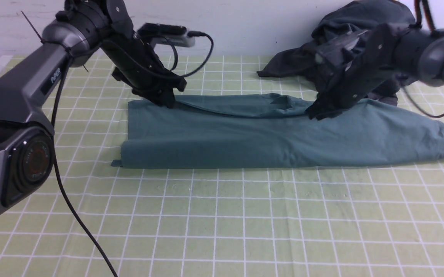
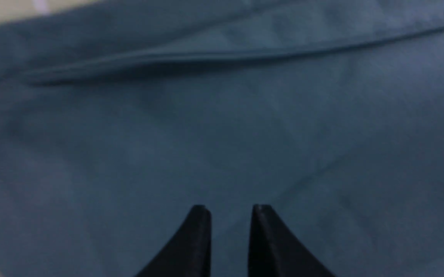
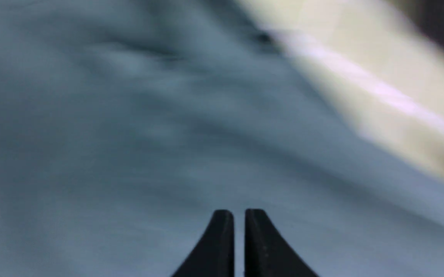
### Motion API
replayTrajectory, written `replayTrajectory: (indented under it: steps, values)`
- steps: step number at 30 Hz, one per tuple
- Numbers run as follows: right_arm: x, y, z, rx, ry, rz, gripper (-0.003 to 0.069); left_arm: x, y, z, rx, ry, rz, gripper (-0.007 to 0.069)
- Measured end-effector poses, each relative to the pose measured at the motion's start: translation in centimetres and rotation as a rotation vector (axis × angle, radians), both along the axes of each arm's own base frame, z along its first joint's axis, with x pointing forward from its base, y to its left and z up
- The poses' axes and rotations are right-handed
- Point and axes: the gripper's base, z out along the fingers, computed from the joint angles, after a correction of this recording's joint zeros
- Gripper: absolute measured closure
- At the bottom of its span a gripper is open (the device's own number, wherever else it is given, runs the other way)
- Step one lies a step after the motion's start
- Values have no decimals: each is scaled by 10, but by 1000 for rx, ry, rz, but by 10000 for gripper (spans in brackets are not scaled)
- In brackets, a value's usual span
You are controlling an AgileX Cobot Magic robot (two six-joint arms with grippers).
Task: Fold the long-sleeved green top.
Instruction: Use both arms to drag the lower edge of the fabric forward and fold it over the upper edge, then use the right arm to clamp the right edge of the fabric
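Pale green cloth ruled with a white grid point(image 1: 222, 223) covers the whole table, up to a white wall point(image 1: 245, 23) at the back. On its far half lies the green long-sleeved top point(image 1: 268, 134), stretched in a long band across the middle from left to right. Its near edge is a smooth rolled fold, its left end is squared off, and its right end tapers toward the table's right side. A raised crease runs along its upper layer. Behind the top's right part, a heap of dark grey garments point(image 1: 295, 61) sits against the wall, touching or nearly touching the top's far edge. The left arm point(image 1: 25, 84) reaches in from the left and the right arm point(image 1: 429, 50) from the right, partly in front of the dark heap. The left gripper point(image 1: 164, 100) is above the top's far left corner. In the left wrist view its fingertips point(image 2: 200, 231) stand slightly parted, with bare teal fabric showing between them. The right gripper point(image 1: 316, 113) hangs above the top's far edge, right of centre. Its wrist view is blurred, and the claw point(image 3: 239, 213) there looks clenched to a sliver. Whether it pinches fabric cannot be told.
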Motion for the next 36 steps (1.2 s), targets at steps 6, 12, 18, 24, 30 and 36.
replayTrajectory:
  steps: [6,12,18,24,30,36]
  values:
    - [21,19,-33,104,-184,46,670,-7,-26,-14,14,36,-94,622]
    - [50,-4,-34,177,-459,-253,659,-12,-41,-15,44,33,-133,625]
    - [52,-49,0,224,-455,-331,590,-11,-39,-16,85,27,-127,625]
    - [13,-103,77,228,-238,-306,490,-13,-38,-7,80,23,-83,625]
    - [-30,-182,95,66,60,-626,467,-21,-35,31,60,-31,-49,625]
    - [-48,-243,42,-26,260,-854,393,-51,-27,81,70,-85,-54,625]
